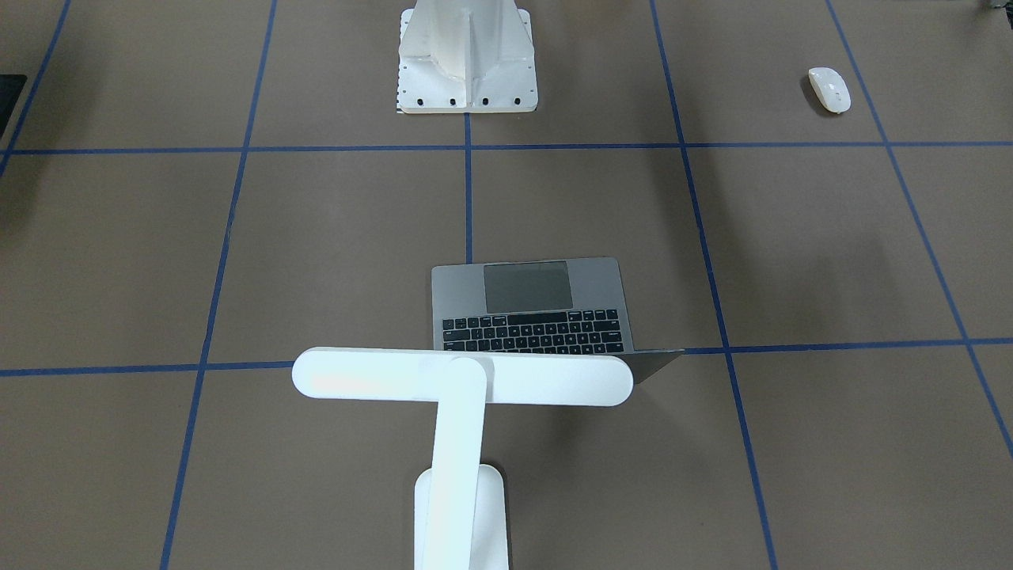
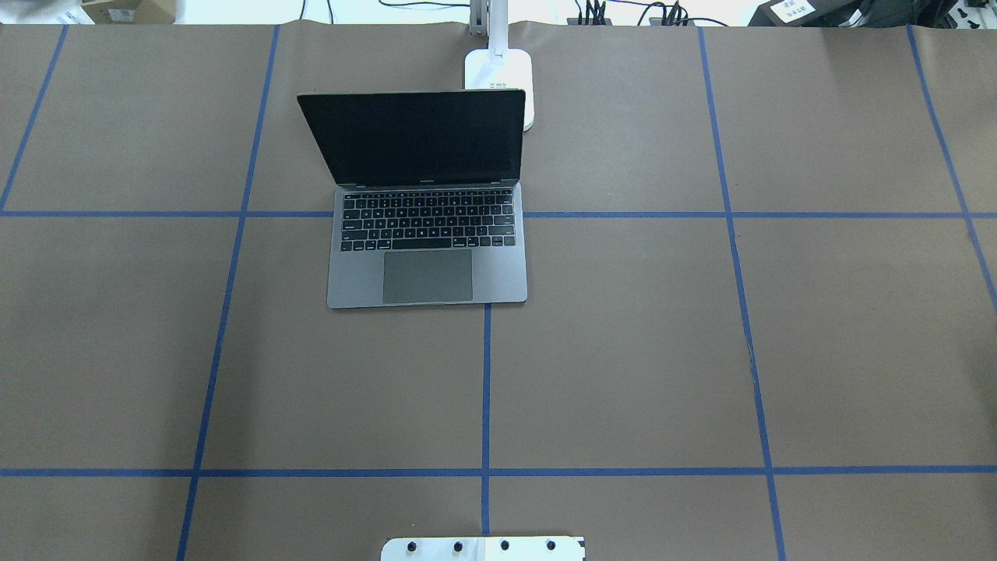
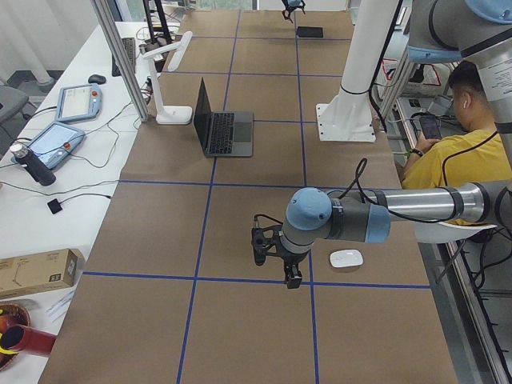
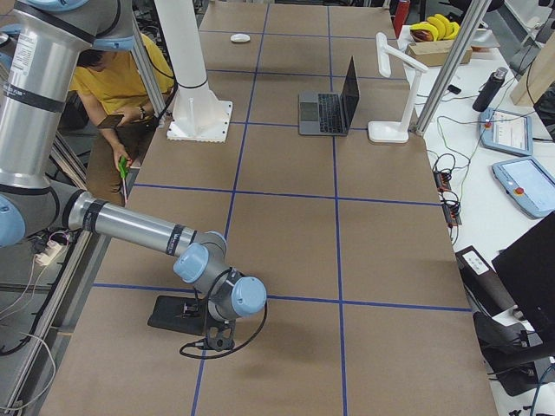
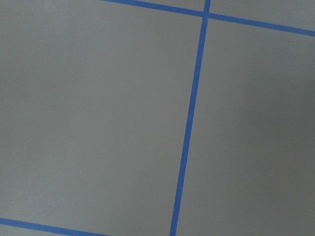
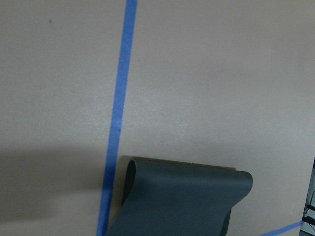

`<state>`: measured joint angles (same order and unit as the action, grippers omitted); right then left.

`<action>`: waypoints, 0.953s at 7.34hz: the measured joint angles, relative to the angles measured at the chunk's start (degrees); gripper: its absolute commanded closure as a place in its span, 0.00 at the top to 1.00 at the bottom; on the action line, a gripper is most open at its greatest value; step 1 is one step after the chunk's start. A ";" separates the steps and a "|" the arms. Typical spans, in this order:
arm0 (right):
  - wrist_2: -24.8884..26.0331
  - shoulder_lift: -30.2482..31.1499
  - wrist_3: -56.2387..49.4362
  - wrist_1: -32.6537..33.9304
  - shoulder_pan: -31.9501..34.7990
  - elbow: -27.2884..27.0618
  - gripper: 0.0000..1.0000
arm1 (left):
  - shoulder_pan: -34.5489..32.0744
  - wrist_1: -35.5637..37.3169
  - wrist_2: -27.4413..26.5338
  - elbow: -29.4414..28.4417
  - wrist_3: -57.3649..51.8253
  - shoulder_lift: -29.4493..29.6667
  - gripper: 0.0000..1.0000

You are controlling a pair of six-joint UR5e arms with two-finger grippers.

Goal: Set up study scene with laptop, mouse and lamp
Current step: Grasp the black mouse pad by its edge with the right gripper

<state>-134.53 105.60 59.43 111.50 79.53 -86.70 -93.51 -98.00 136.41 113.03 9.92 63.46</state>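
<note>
Reaching for the small glossy white oval mouse [image 3: 346, 258] carries the main risk. It lies on the brown paper-covered tabletop [image 2: 623, 351] just beside the left claw [image 3: 274, 260], well apart from the open slim space-grey metal laptop [image 2: 427, 257] and the white T-shaped desk lamp [image 1: 463, 378] beyond it. Its smooth shell may skid under an off-centre pinch. Both claws are spread; the right claw [image 4: 212, 334] is at a flat black mat [image 4: 173, 314].
</note>
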 measured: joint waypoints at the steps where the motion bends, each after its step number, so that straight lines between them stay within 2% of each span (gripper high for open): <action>1: 0.08 -1.90 0.00 -0.28 -1.49 2.49 0.98 | 0.00 0.00 0.00 0.00 0.00 0.00 1.00; 3: 0.27 -2.56 -0.03 -0.29 -3.91 4.05 0.98 | 0.00 0.00 0.00 0.00 0.01 0.00 1.00; 7: 2.95 -0.17 -0.06 0.07 -6.09 4.56 0.98 | 0.00 0.00 0.00 0.00 0.01 0.06 1.00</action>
<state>-131.57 105.43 59.37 111.57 73.44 -82.14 -93.52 -98.00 136.41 113.03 9.93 63.52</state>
